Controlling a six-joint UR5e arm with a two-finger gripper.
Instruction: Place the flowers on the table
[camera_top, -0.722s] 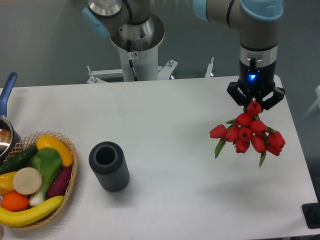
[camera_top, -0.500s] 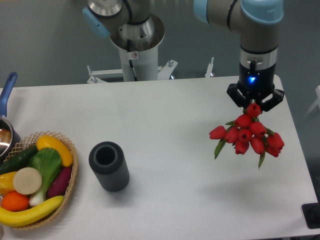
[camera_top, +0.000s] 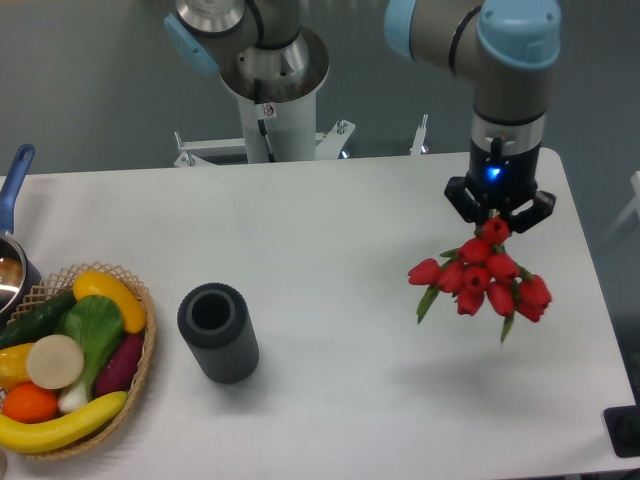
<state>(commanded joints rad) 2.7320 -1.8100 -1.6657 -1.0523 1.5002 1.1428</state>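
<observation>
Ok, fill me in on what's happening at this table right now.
The robot arm's gripper is shut on a bunch of red tulips, the flowers, holding them by one end so the buds hang below it. A soft shadow on the white table beneath them suggests the flowers are in the air over its right side, not yet set down. To the left stand a dark ribbed cylinder and a wicker basket of fruit and vegetables, both untouched.

arm vertical, pincer (camera_top: 497, 217) down, seemingly clamped
</observation>
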